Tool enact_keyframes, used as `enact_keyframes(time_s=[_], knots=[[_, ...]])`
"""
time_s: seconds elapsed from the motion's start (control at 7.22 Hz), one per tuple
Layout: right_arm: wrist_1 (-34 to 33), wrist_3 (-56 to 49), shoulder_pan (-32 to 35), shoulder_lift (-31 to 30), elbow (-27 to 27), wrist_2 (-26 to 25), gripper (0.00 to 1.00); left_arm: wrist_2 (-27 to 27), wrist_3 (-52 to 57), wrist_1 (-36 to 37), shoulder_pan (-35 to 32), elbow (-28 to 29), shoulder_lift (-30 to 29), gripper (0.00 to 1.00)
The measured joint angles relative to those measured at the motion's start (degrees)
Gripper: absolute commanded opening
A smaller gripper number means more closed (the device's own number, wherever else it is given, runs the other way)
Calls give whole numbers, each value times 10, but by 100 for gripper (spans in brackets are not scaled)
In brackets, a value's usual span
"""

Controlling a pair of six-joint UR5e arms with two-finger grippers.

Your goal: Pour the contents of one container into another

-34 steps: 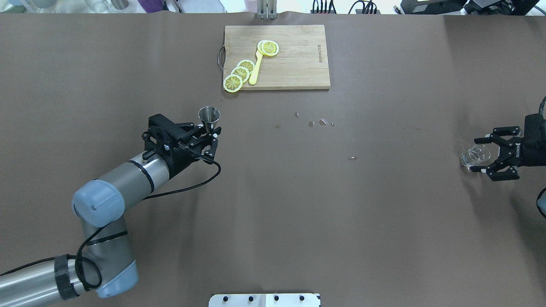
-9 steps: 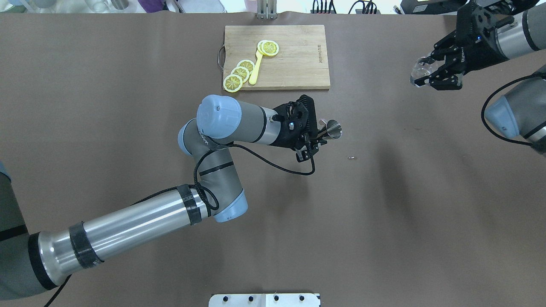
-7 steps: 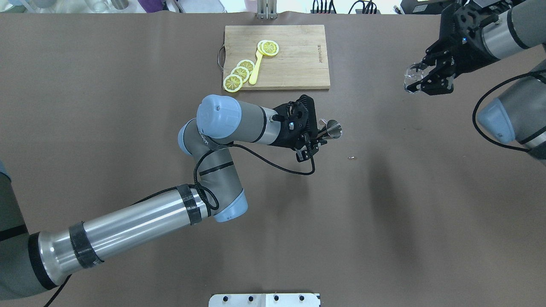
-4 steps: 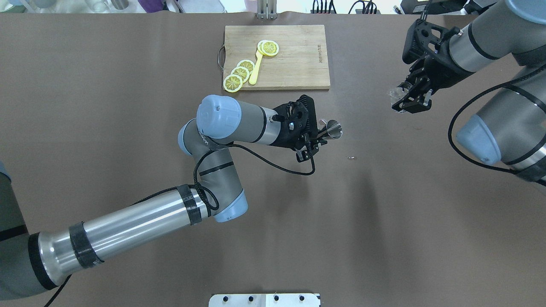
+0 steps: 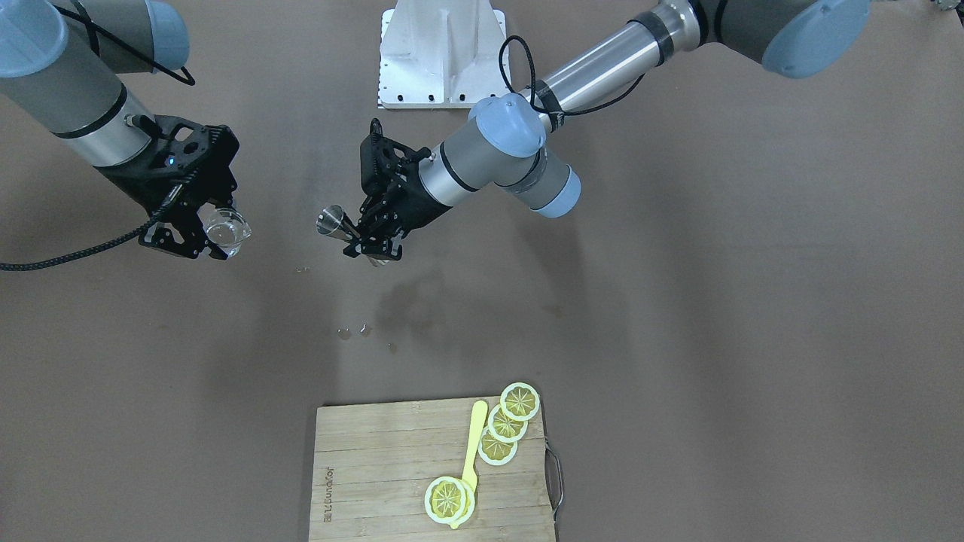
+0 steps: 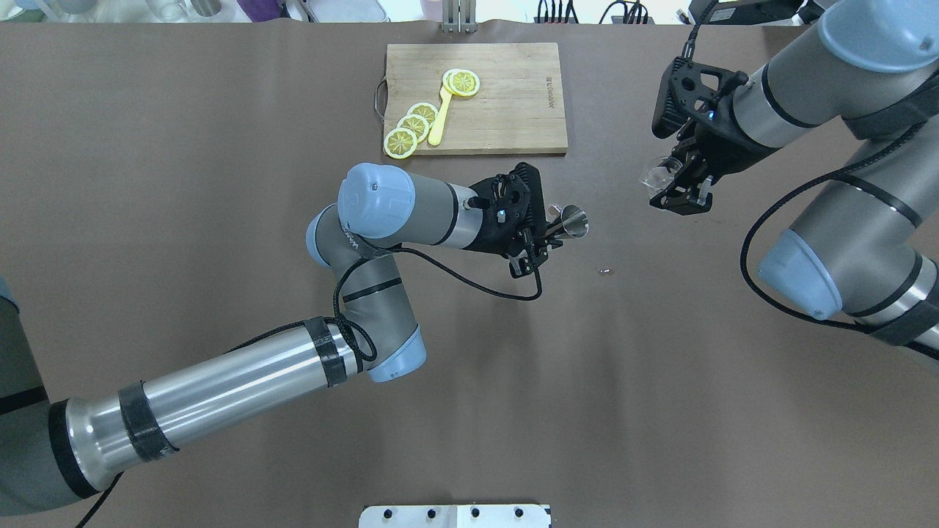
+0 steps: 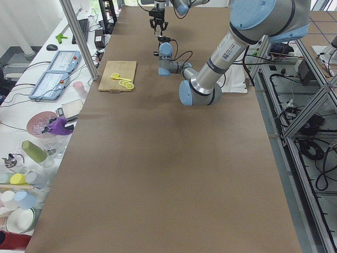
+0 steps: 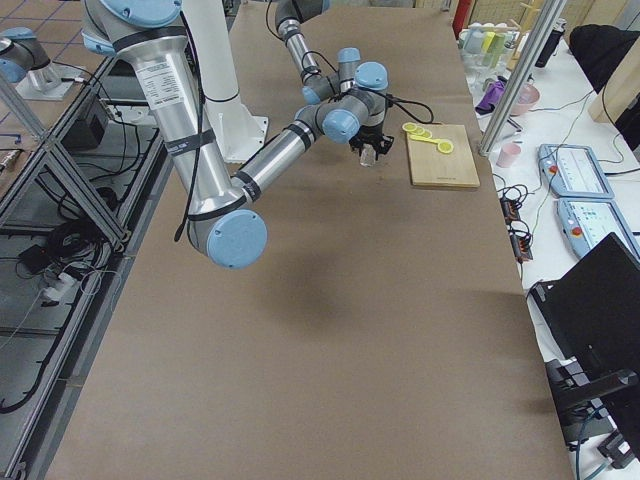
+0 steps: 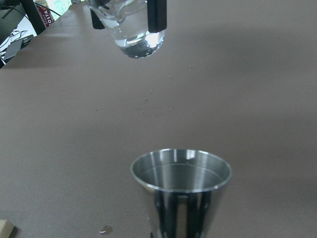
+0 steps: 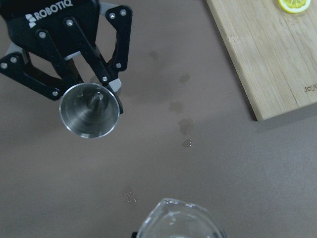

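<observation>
Over the brown table, the left gripper is clamped on the steel jigger and holds it clear of the surface. Its fingers hide the narrow waist, and the left wrist camera cuts off everything below the upper cone. Whether that cone holds liquid is hard to make out.

Well apart, on the robot's right, the right gripper is closed around the clear glass, also lifted. From overhead the glass is faint against the table, and only its rim enters the right wrist view. A small glinting drop lies on the table between the two.

White lettering on the left gripper reads ROBOTIQ. Farther off, a wooden cutting board carries lemon slices and a yellow stick. The board's printed mark is too small to read.
</observation>
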Motion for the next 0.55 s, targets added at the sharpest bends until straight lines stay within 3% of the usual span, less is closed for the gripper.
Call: enact_keyframes(time_s=[0.28,0.55], knots=[[-1,6,-30,3,24,-58,0,1,0,0,0,1,0,0],[-5,14,-47,5,34,-75,0,1,0,0,0,1,0,0]])
